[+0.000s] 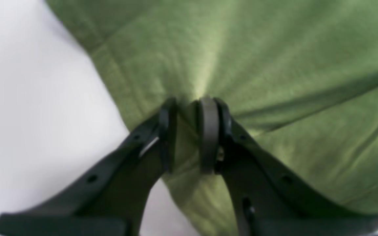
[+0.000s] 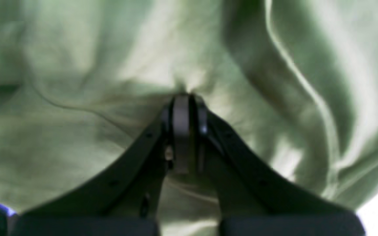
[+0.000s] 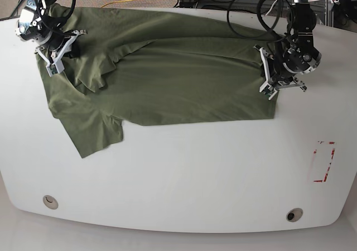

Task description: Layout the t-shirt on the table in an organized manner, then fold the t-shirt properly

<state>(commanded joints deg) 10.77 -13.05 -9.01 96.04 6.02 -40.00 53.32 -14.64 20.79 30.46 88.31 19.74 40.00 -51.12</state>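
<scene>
The olive-green t-shirt (image 3: 184, 83) lies spread across the far half of the white table (image 3: 195, 173). One sleeve (image 3: 92, 131) points toward the front left, and folds are bunched near the far left. My left gripper (image 3: 266, 75) sits at the shirt's right edge, shut on a pinch of the fabric (image 1: 274, 65), as the left wrist view shows around the gripper (image 1: 189, 105). My right gripper (image 3: 56, 61) is at the shirt's far-left corner. The right wrist view shows that gripper (image 2: 184, 96) shut on wrinkled cloth (image 2: 77, 114).
A red tape rectangle (image 3: 323, 162) marks the table's right side. Two round grommet holes (image 3: 50, 202) (image 3: 294, 214) sit near the front edge. Black cables (image 3: 251, 5) and a yellow cable (image 3: 131, 0) lie beyond the far edge.
</scene>
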